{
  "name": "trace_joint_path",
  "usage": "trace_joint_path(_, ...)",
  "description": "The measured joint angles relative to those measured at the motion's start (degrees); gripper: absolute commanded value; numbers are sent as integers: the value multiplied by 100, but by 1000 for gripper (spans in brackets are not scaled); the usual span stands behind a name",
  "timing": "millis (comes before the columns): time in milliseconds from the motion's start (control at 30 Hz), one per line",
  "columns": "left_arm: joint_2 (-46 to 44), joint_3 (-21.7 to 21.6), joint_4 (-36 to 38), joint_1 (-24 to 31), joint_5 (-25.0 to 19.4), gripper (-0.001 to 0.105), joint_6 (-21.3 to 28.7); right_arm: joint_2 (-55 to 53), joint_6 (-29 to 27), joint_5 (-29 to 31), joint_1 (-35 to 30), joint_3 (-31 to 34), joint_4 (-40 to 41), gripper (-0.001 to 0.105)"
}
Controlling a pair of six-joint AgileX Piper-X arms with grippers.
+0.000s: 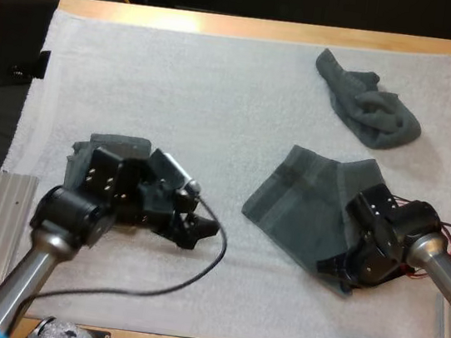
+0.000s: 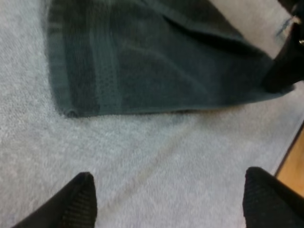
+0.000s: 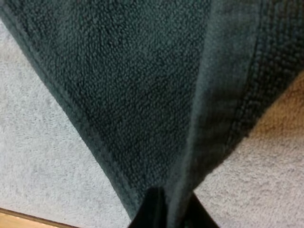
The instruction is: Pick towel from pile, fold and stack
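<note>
A dark grey-green towel [image 1: 309, 202] lies spread on the white mat [image 1: 219, 92], right of centre. My right gripper [image 1: 337, 270] is shut on its near corner; in the right wrist view the fingers [image 3: 154, 211] of the right gripper [image 3: 170, 209] pinch a fold of the towel [image 3: 142, 85]. My left gripper [image 1: 199, 234] hovers open over bare mat to the towel's left. In the left wrist view the left gripper [image 2: 168, 199] has its fingers wide apart, short of the towel's hemmed edge [image 2: 142, 61]. A folded towel [image 1: 111, 146] lies behind my left arm. A crumpled towel [image 1: 369, 101] sits at the far right.
A ribbed metal rail [image 1: 0, 221] runs along the mat's near left side. The wooden table edge [image 1: 262, 29] borders the far side. Bare mat stretches across the centre and far left.
</note>
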Motion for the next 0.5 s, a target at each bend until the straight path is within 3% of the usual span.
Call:
trace_joint_path(233, 846, 0, -412, -31, -235, 62, -31, 0, 40, 7, 0, 0, -140, 1)
trace_joint_path(500, 1652, 0, -1159, -31, -249, 62, -419, 0, 179, 12, 0, 0, -303, 1)
